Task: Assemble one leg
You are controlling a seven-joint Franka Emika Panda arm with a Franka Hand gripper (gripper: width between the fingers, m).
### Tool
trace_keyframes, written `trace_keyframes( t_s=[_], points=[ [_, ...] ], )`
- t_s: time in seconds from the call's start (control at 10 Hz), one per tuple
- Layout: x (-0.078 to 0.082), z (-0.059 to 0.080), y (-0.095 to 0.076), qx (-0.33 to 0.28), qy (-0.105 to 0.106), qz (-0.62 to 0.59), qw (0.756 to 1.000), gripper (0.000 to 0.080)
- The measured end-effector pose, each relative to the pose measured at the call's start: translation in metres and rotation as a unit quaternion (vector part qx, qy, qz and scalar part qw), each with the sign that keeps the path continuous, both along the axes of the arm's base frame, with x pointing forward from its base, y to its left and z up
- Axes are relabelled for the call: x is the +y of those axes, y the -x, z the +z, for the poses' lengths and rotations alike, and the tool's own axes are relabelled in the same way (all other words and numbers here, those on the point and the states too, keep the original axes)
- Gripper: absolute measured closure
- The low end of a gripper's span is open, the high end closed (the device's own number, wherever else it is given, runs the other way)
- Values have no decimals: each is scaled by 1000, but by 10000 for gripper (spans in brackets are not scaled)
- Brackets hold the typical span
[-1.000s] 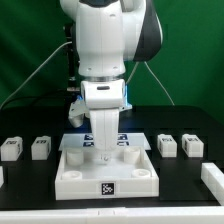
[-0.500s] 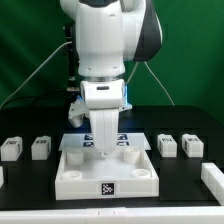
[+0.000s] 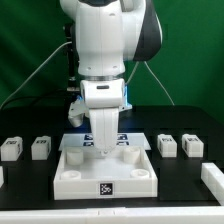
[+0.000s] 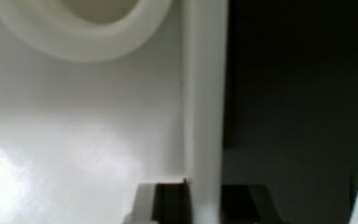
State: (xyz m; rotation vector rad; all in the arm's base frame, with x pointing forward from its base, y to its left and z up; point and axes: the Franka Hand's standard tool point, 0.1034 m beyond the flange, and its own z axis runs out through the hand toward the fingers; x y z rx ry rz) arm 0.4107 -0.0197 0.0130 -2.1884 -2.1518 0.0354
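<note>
Gripper [image 3: 103, 151] held low at the white panel [image 3: 70, 172]; the legs [image 3: 40, 147] lie on the table [image 3: 30, 195] on either side.
From the gripper, two legs are seen at 9 o'clock, well apart. In the wrist view the panel's rim is straddled by the dark fingertips [image 4: 162, 202], though a clamp cannot be told. The marker board [image 3: 128, 141] lies at 1 o'clock, and two more legs at 3 o'clock.

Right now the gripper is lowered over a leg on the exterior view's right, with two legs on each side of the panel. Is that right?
No. The exterior view shows the gripper lowered over the large white panel, not over a leg. Two legs do stand on each side of it.
</note>
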Motion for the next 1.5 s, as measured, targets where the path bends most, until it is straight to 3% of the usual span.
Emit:
trace_keyframes(
  t_s=[0.4, 1.0, 1.3, 1.5],
  points=[
    [3, 0, -1, 0, 0, -4, 1000, 738],
    [76, 0, -59, -31, -17, -17, 999, 738],
    [90, 0, -85, -44, -23, -18, 999, 738],
    [92, 0, -86, -38, -15, -9, 999, 738]
  ],
)
